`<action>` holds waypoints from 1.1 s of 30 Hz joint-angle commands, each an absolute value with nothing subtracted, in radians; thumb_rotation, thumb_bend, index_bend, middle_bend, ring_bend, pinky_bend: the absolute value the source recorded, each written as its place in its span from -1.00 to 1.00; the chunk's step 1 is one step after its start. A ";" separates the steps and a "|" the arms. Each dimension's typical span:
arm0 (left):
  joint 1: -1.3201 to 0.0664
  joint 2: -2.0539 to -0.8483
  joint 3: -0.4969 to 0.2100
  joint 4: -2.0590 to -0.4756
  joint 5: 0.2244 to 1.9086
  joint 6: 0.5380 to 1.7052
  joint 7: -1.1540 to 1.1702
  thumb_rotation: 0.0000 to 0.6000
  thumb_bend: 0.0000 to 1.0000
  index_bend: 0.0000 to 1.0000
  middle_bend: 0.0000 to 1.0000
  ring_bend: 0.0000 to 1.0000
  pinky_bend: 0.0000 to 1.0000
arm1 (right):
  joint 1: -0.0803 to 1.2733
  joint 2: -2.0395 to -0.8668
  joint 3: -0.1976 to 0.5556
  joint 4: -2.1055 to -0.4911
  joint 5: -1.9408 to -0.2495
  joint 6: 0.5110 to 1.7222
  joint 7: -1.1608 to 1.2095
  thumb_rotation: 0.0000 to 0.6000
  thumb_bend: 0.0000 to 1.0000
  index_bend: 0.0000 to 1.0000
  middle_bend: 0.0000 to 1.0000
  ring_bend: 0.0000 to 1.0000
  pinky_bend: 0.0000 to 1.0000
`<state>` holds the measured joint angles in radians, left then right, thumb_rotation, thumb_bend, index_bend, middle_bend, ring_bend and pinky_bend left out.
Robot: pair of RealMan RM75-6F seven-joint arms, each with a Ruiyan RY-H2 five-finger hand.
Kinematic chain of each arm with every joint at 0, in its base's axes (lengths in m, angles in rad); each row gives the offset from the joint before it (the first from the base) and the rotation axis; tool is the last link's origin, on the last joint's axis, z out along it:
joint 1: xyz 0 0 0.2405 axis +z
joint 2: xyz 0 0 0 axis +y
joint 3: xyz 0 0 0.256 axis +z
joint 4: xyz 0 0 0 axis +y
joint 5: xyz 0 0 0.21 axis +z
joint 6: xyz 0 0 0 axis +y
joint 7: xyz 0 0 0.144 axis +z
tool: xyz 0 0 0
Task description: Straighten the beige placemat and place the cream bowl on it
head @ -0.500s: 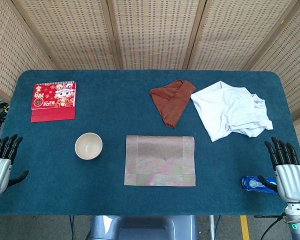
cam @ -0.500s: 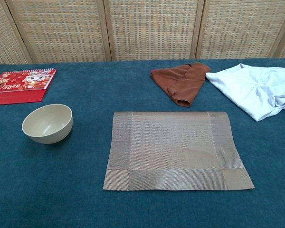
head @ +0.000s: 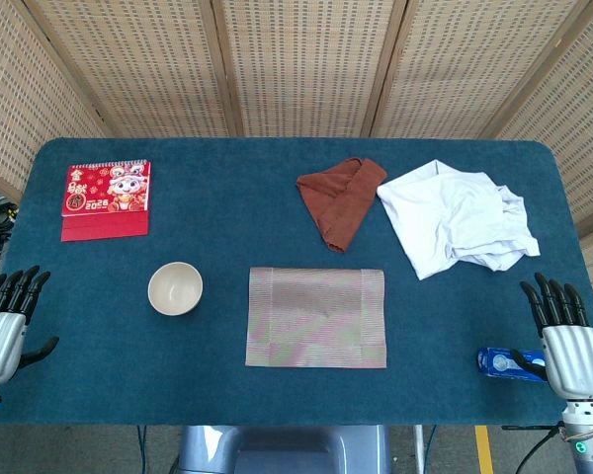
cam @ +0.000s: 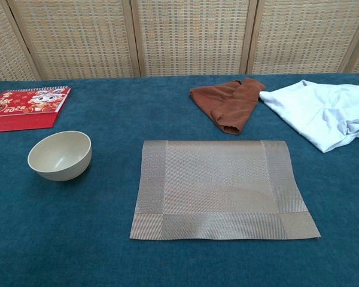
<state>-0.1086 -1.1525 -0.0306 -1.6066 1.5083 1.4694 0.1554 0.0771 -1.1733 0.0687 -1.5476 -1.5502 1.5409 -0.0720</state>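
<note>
Red calendar (head: 106,199) marked 2026, cream bowl (head: 175,288), beige placemat (head: 316,317)

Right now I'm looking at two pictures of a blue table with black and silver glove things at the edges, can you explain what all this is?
Those are a robot's two mechanical hands, on arms steered remotely by a person. The upper picture comes from a camera on the robot's head, looking down; the other from its chest, lower and closer, and shows no hands. The left hand and right hand hover over the near corners of the table, fingers apart, holding nothing. On the table lie a beige placemat, a cream bowl to its left, a red calendar, a brown cloth, a white garment and a small blue packet beside the right hand. The bowl is not yet on the placemat.
</note>
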 commanded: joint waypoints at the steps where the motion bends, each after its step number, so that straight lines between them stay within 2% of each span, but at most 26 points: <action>1: -0.111 -1.154 -0.028 -1.602 1.514 1.467 0.154 1.00 -0.62 -1.00 -1.00 -1.00 -1.00 | 0.078 -1.176 0.071 -1.547 -1.548 1.540 -0.075 1.00 -0.72 -0.81 -1.00 -1.00 -0.98; 11: -0.123 -1.179 -0.005 -1.587 1.586 1.473 0.160 1.00 -0.62 -1.00 -1.00 -1.00 -1.00 | 0.077 -1.179 0.069 -1.544 -1.543 1.533 -0.075 1.00 -0.72 -0.79 -1.00 -1.00 -0.98; 17: -0.176 -1.215 0.002 -1.600 1.656 1.430 0.182 1.00 -0.61 -1.00 -1.00 -1.00 -1.00 | 0.079 -1.176 0.071 -1.546 -1.535 1.524 -0.067 1.00 -0.72 -0.78 -1.00 -1.00 -0.98; 20: -0.210 -1.235 0.000 -1.612 1.682 1.397 0.211 1.00 -0.58 -0.87 -1.00 -1.00 -1.00 | 0.080 -1.175 0.073 -1.545 -1.531 1.523 -0.062 1.00 -0.72 -0.76 -1.00 -1.00 -0.98; 22: -0.241 -1.254 0.000 -1.619 1.701 1.358 0.238 1.00 -0.57 -0.69 -1.00 -1.00 -1.00 | 0.080 -1.175 0.075 -1.543 -1.526 1.522 -0.057 1.00 -0.72 -0.76 -1.00 -1.00 -0.98; 29: -0.320 -1.338 0.005 -1.626 1.709 1.232 0.315 1.00 -0.51 -0.55 -1.00 -1.00 -1.00 | 0.079 -1.170 0.085 -1.541 -1.509 1.520 -0.037 1.00 -0.72 -0.75 -1.00 -1.00 -0.98; 33: -0.354 -1.416 0.003 -1.611 1.693 1.170 0.368 1.00 -0.37 -0.47 -1.00 -1.00 -1.00 | 0.078 -1.166 0.094 -1.536 -1.497 1.523 -0.029 1.00 -0.72 -0.75 -1.00 -1.00 -0.98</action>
<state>-0.3312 -1.3758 0.0035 -1.6196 1.7025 1.2036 0.3383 0.0786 -1.1671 0.0918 -1.5376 -1.4991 1.5217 -0.0310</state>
